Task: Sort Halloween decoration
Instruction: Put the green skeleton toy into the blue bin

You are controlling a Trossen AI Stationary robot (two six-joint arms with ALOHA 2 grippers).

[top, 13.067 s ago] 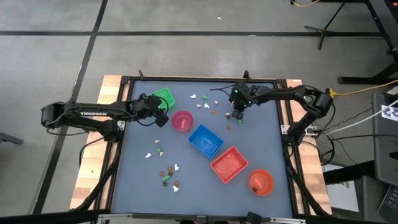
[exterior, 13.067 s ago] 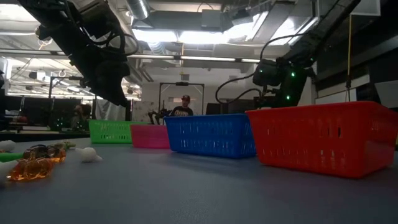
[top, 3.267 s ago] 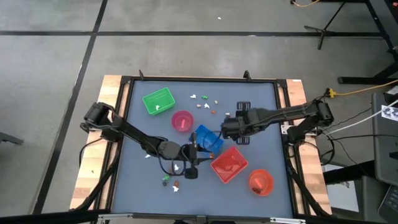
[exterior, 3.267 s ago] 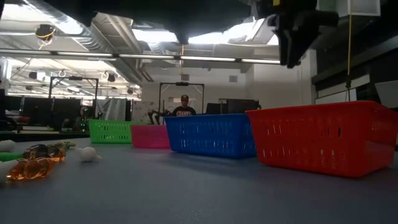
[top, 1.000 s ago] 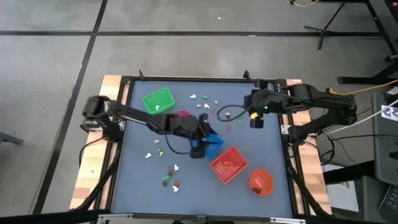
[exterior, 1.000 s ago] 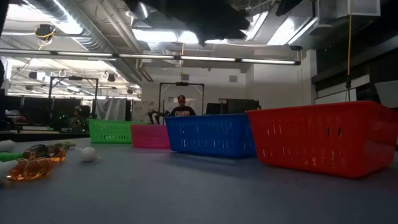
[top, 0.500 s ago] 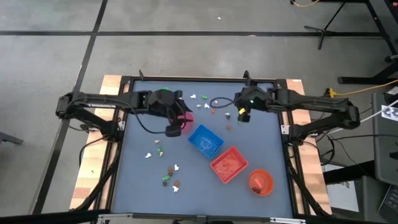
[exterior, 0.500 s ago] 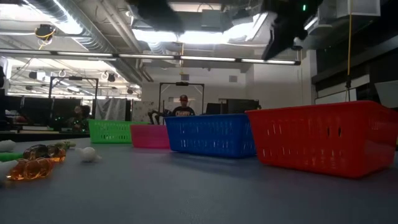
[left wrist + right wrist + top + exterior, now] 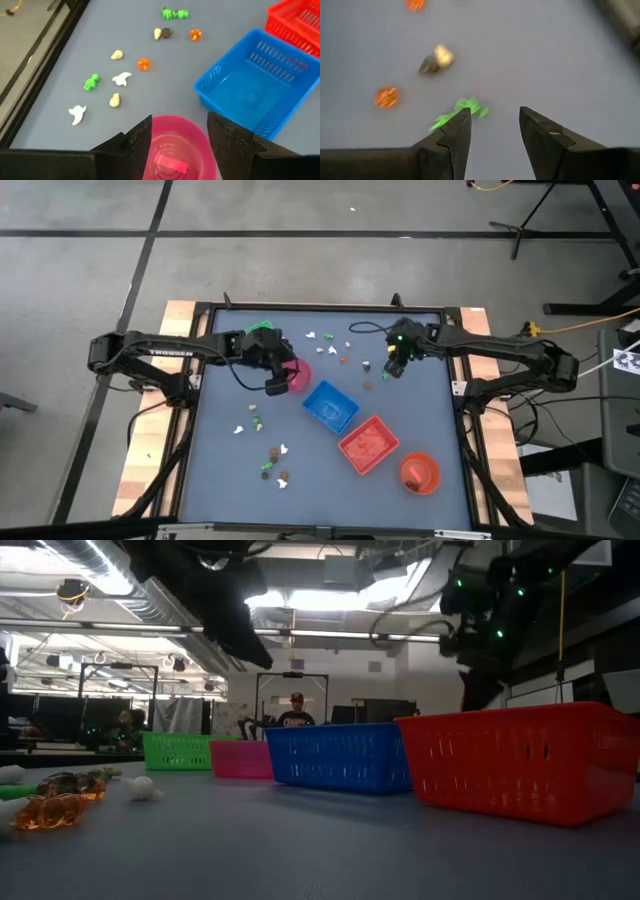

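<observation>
Trinkets (image 9: 262, 461) are scattered in loose groups across the table (image 9: 230, 480), and the left gripper (image 9: 176, 134) is held spread and empty over the pink bowl (image 9: 176, 150). Farther right, the right gripper (image 9: 492, 125) is moving, parted and empty, well above a green trinket (image 9: 465, 109), which lies slightly to one side of the gap, its long axis running across the fingers.
</observation>
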